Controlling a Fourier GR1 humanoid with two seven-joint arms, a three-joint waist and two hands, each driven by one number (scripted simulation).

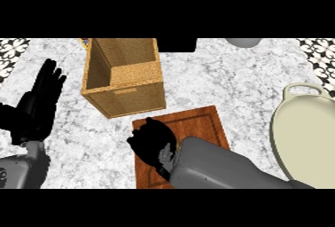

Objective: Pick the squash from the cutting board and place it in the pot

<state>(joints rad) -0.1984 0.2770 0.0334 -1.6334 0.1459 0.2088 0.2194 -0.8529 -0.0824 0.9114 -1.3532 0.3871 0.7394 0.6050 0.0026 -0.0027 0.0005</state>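
Our right hand [154,141] is down over the left half of the cutting board [203,122], fingers curled downward and together. We cannot see the squash anywhere; we judge it lies under that hand, either covered or already enclosed, but the view does not show whether the fingers have hold of anything. Its long axis is hidden too, so we cannot say how it lies against the hand. The grey forearm comes in from the lower right and hides the board's near right corner.

The pot [307,146] stands to the right of the board, well apart from the hand, cream-coloured, with a loop handle at its far rim; its right side is cut off by the view's edge. The coming carry, as we judge it, runs rightward from the board to that rim, and the right hand is plainly the nearer 1.

Our left hand [40,99] rests open at the far left, fingers straight, pointing away.

Farther off, just beyond the board, a wicker basket [124,82] stands.
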